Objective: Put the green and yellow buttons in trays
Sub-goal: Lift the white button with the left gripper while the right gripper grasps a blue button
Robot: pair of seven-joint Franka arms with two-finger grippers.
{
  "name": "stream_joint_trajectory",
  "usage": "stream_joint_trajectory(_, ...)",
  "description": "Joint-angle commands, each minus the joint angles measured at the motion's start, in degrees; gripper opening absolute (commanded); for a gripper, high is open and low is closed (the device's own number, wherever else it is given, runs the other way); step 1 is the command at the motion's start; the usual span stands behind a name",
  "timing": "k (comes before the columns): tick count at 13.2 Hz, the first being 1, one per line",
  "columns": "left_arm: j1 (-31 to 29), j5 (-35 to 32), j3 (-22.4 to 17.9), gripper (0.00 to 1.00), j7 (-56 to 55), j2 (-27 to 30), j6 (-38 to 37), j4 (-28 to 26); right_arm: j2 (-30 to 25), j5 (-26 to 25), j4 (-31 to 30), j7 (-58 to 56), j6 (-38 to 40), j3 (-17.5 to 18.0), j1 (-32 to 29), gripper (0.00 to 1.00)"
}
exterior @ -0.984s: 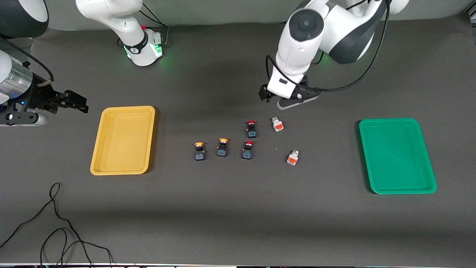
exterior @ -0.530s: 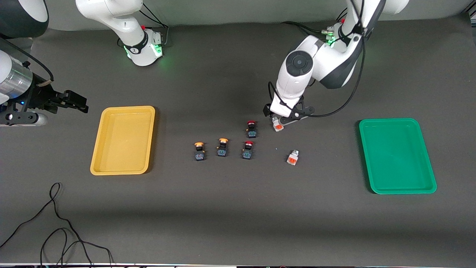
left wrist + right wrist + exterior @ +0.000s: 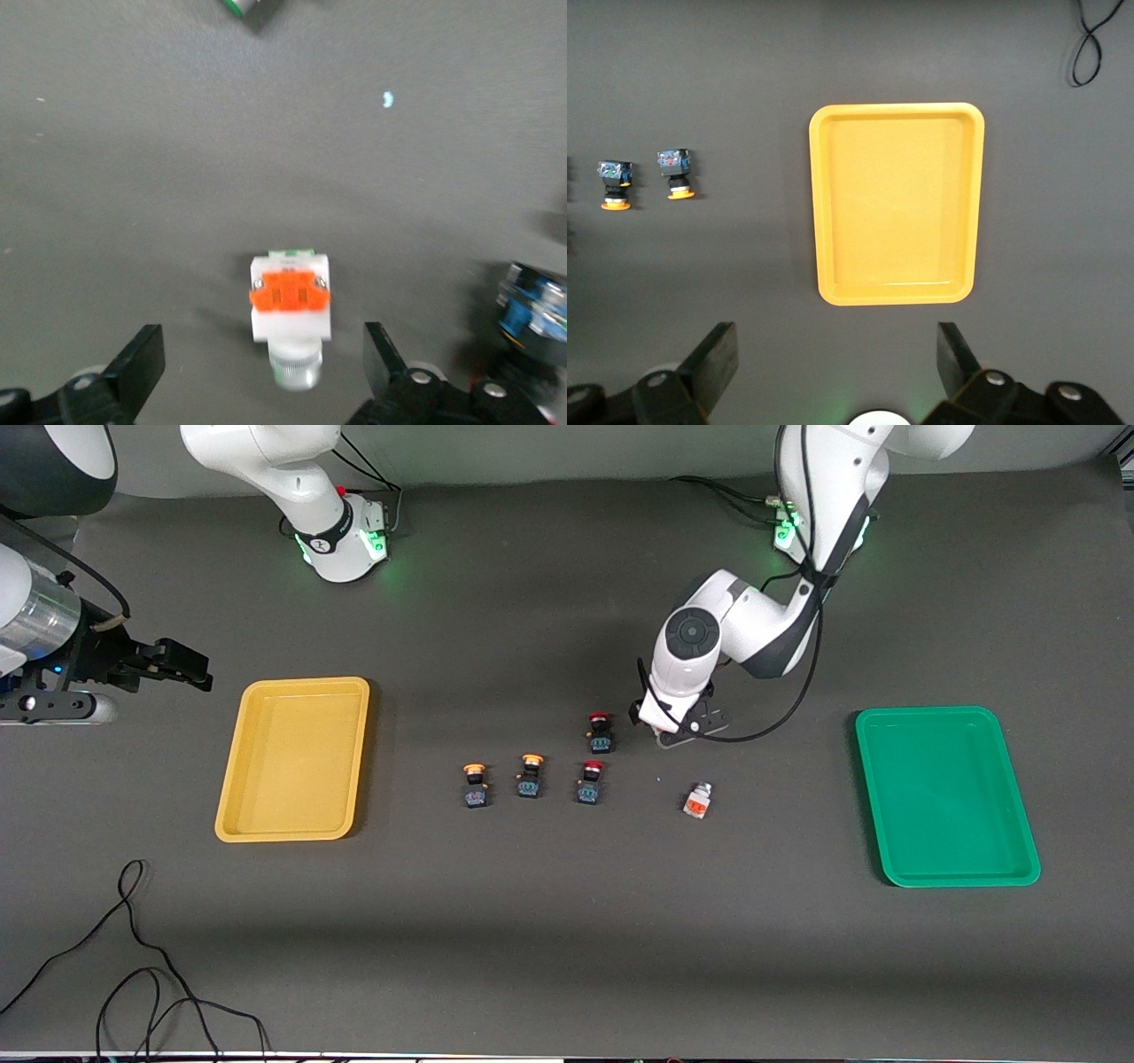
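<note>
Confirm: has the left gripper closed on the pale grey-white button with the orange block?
No, the left gripper is open, its fingers apart from the button.

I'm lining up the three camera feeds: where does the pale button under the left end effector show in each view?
Front view: hidden under the left end effector, beside the farther red-capped button.
Left wrist view: the pale button lies on the table between the open fingers, untouched.
Right wrist view: not in it; only the yellow tray and two yellow-capped buttons show.
Shared landmark: that red-capped button, the blurred dark shape in the left wrist view.
</note>
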State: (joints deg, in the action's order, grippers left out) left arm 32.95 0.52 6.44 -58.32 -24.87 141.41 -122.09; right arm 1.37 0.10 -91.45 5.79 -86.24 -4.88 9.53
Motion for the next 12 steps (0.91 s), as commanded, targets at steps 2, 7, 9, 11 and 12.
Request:
stream_joint_trajectory(2,0.5,-1.0,-0.6,0.98,-1.2,-2.6,1.2,1.9,2.6,2.7,1.9,3.3,0.6,0.1,3.1,0.99)
stream_joint_trajectory(7,0.8,-0.9,-0.5,0.18,-1.3,-2.5,1.1,2.4,7.1,3.2,1.9,13.4,-2.8,0.1,10.8,0.99)
stream_joint_trajectory(9,0.8,-0.6,-0.4,0.13,-1.4,-2.3,1.1,2.4,9.6,4.6,1.8,15.4,-5.0,0.2,12.3,0.99)
stream_joint_trajectory(11,0.7,-0.4,-0.4,0.11,-1.4,-1.9,1.0,2.4,11.7,5.7,0.2,17.8,-8.6,0.1,13.9,0.99)
stream_joint_trajectory(12,0.5,-0.4,-0.4,0.11,-1.4,-1.2,0.4,2.5,12.3,5.7,-1.5,18.0,-11.4,0.1,14.8,0.99)
